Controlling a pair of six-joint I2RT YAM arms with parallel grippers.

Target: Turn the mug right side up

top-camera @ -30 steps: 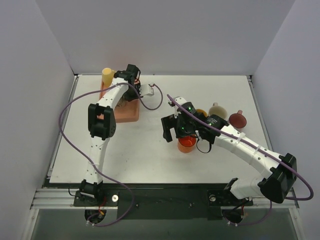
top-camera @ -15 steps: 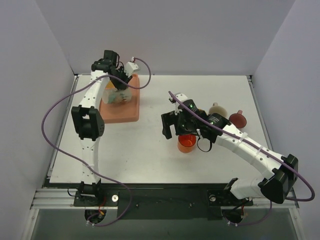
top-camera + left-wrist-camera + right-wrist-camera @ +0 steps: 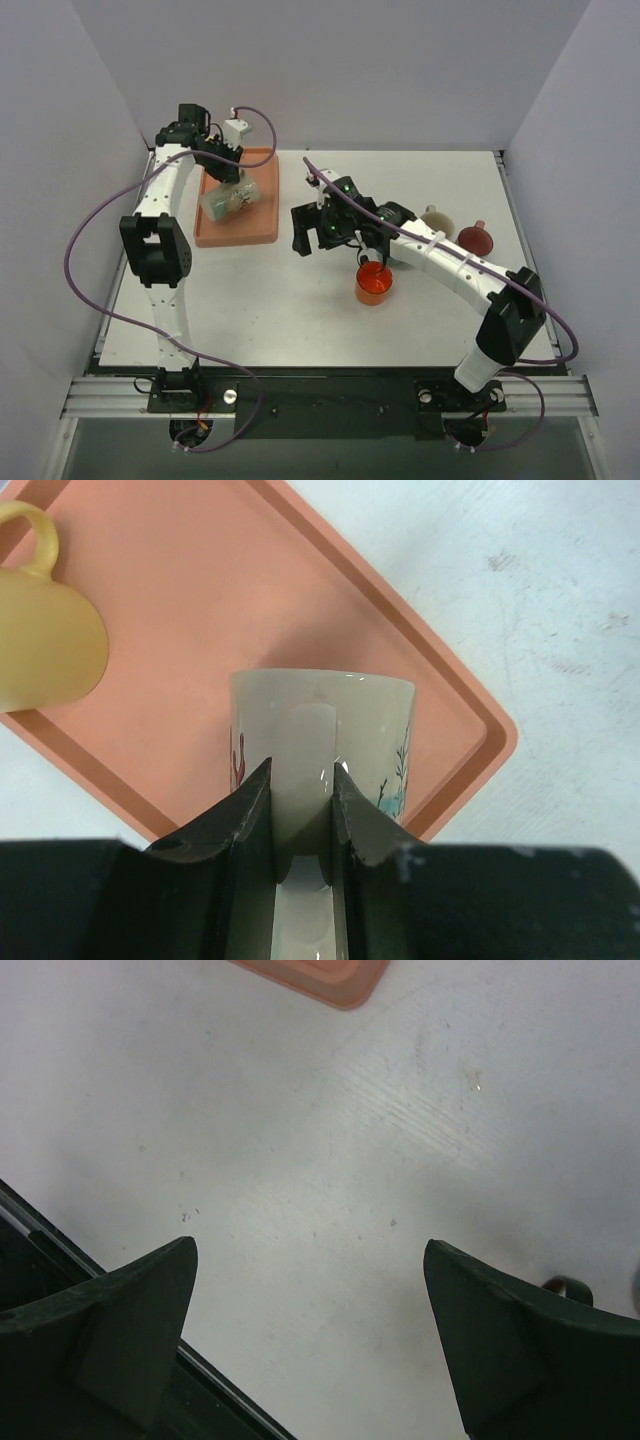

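Left wrist view: left gripper [image 3: 302, 770] clenched on the mug [image 3: 320, 720] by its handle, over the pink tray [image 3: 200, 590].
From the top view the mug lies tipped sideways above the tray's middle (touching it or not, I cannot tell); a yellow cup [image 3: 45, 645] shares the tray. Right gripper [image 3: 310, 1250] hangs wide open over the white table [image 3: 300, 1140].

top: overhead, far | wrists: close, downward | shared: tray [image 3: 235, 230]

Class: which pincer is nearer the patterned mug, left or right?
Left. The left pincer grips the mug by its handle; the right pincer hangs open over the table, off the tray.
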